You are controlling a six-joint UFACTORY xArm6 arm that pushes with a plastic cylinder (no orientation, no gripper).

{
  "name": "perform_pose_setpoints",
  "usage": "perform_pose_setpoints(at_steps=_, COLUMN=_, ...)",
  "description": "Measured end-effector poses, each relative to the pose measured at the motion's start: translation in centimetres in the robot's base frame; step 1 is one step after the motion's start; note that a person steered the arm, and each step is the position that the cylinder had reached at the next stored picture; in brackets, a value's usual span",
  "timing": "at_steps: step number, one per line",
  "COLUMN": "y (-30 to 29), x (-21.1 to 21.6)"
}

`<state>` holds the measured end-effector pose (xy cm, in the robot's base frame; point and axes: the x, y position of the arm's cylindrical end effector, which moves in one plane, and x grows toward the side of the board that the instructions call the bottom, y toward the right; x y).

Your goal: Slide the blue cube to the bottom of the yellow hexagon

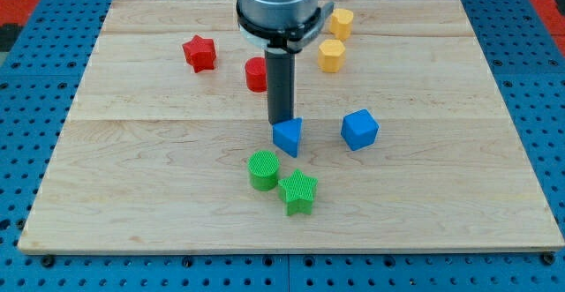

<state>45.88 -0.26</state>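
Fingers are something this arm does not have, so nothing opens, shuts or holds; it ends in a straight dark rod. My tip (282, 121) sits right at the top edge of a small blue block with a wedge-like shape (288, 137), touching it or just about (I cannot tell which).

The blue plastic cube (359, 130) sits to the view's right of that wedge block, near it but apart. Nothing touches the cube. It rests near the middle of the pale wooden board (132, 186).

The yellow plastic hexagon (331, 56) is up toward the view's top, above the cube and a little to the view's left. The bare wood between the cube and the hexagon has no block on it. A second yellow block (342, 22) sits just above the hexagon, partly hidden behind the big grey end of the arm (277, 5), so its shape is hard to make out.

A red round block (256, 74) stands just to the view's left of the rod, and some of it is hidden by the rod. A red star block (200, 53) sits farther to the view's left, apart from it.

Toward the view's bottom, a green round block (262, 169) and a green star block (298, 191) sit close together, touching or almost. Both are below the wedge block.

Around the board is a blue surface with rows of holes (35, 71).
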Motion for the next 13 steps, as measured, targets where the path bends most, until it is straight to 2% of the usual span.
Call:
perform_pose_setpoints(at_steps=1, y=3.9, x=1.9)
perform_pose_setpoints(at_steps=3, y=10.4, x=1.8)
perform_pose_setpoints(at_steps=4, y=11.0, x=0.9)
perform_pose_setpoints(at_steps=6, y=17.9, x=1.7)
perform_pose_setpoints(at_steps=7, y=19.4, x=1.7)
perform_pose_setpoints(at_steps=9, y=19.7, x=-0.9)
perform_pose_setpoints(at_steps=10, y=18.2, x=-4.1)
perform_pose_setpoints(at_steps=12, y=22.5, x=-5.2)
perform_pose_setpoints(at_steps=13, y=18.8, x=-7.6)
